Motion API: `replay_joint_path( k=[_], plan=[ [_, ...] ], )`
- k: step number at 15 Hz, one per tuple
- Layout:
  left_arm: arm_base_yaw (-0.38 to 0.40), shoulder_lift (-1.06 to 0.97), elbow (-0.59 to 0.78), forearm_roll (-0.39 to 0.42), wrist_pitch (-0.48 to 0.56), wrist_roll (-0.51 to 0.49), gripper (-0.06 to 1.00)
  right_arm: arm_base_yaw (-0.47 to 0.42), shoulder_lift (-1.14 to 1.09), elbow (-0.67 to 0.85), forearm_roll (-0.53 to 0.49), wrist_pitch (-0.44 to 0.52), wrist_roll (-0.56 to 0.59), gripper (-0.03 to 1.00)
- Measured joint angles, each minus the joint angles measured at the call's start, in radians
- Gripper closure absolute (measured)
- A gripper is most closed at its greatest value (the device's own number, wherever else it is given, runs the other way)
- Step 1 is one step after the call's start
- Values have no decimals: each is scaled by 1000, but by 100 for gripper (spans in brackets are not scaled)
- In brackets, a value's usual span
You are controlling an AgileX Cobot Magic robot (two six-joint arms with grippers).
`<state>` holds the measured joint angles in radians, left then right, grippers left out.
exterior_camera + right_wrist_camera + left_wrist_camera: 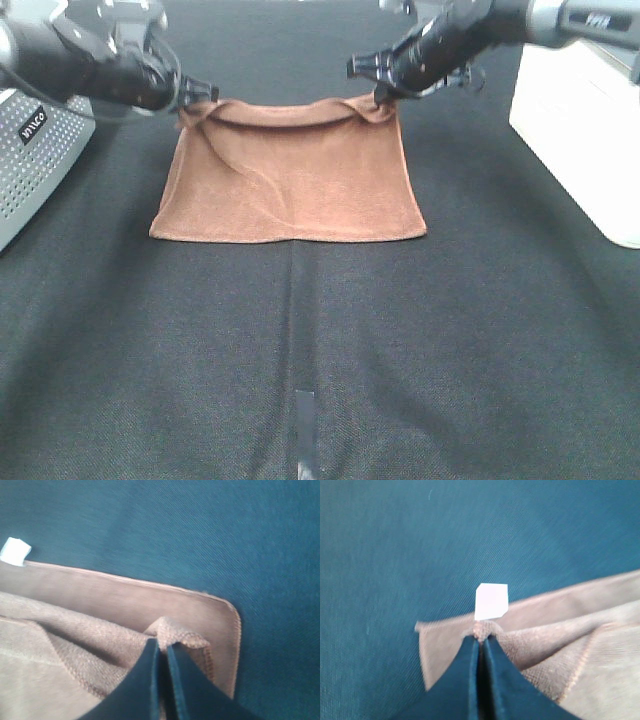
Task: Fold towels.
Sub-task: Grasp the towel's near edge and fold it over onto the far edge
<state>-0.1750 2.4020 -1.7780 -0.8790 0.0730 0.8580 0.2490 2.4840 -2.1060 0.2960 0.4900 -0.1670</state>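
A black desk (480, 350) is seen. A grey box (35, 160) with little holes is set at the left edge. A white box (580, 130) is set at the right edge. Tape (305, 420) is stuck near the front edge.

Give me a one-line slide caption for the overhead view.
Left gripper and right gripper pinch the far corners of the folded reddish-brown towel on the black table.

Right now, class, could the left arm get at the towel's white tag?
Probably yes: the tag lies uncovered just past the left fingers, but they are shut on the towel corner and would have to let go first.
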Motion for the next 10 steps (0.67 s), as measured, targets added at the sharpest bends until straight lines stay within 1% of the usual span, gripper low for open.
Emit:
replay_joint_path(
  k=[2, 3, 4, 5, 6, 7, 8, 9, 10],
  plan=[
    [0, 28, 0, 13, -21, 0, 93, -6, 25, 0, -3, -13, 0, 97],
    [0, 36, 0, 22, -31, 0, 90, -6, 33, 0, -5, -19, 1, 96],
    [0, 41, 0, 26, -45, 0, 85, -6, 40, -1, -5, -27, 1, 93],
    [0, 41, 0, 26, -45, 0, 85, -6, 40, -1, -5, -27, 1, 93],
    [0, 42, 0, 29, -53, 0, 77, -6, 45, -1, -6, -29, 1, 85],
    [0, 43, 0, 29, -73, 0, 66, -6, 49, -1, -6, -42, 1, 71],
    [0, 43, 0, 29, -73, 0, 46, -6, 49, -2, -6, -51, 1, 46],
    [1, 43, 0, 29, -73, 0, 31, -6, 48, -2, -12, -49, 1, 32],
    [1, 40, 0, 29, -73, 0, 22, -6, 36, -2, -27, -30, 1, 23]
  ],
)
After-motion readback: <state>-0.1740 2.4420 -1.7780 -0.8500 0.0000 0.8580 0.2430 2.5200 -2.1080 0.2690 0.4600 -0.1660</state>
